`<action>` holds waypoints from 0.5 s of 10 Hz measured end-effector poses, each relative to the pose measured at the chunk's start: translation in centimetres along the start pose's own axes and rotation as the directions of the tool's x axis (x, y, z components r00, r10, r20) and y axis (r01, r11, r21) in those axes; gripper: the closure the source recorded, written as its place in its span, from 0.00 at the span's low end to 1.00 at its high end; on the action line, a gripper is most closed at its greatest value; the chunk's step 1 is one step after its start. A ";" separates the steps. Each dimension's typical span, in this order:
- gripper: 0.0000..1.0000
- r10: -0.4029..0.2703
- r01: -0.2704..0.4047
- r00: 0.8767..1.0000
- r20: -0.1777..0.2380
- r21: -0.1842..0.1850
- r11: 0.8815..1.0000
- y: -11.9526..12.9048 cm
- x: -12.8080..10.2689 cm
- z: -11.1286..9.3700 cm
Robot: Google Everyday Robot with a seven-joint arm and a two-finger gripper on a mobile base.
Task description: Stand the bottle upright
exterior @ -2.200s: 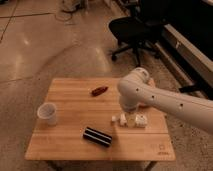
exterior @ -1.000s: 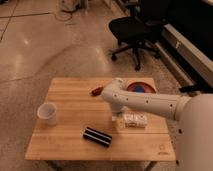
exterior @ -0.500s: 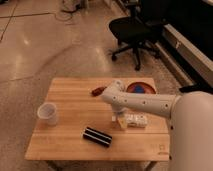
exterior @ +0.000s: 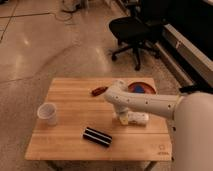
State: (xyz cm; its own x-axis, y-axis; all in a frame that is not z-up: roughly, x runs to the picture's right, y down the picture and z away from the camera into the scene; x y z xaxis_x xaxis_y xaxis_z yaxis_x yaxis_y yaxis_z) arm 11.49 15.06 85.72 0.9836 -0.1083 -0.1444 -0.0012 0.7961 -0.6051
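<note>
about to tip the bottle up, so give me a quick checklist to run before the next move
1. Bottle upright: not ok, it lies on its side on the table.
2. Gripper at the bottle: ok, down at its left end and shut.
3. Firm hold on the bottle: cannot tell.
4. Black bar out of the way: ok, apart from the bottle, nearer the front edge.
5. Cup out of the way: ok, far off at the left side.
</note>
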 end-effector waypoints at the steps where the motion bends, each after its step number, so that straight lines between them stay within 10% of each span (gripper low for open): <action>1: 1.00 0.006 -0.007 0.999 0.038 0.020 1.000 -0.2 0.4 -1.5; 5: 1.00 0.012 -0.025 0.975 0.224 0.052 0.998 0.2 1.4 -6.1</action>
State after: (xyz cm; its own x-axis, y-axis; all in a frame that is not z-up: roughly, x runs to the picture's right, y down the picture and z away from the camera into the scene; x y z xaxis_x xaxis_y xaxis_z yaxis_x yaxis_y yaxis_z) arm 11.78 11.45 80.59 0.9989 0.0376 0.0271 -0.0160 0.8282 -0.5602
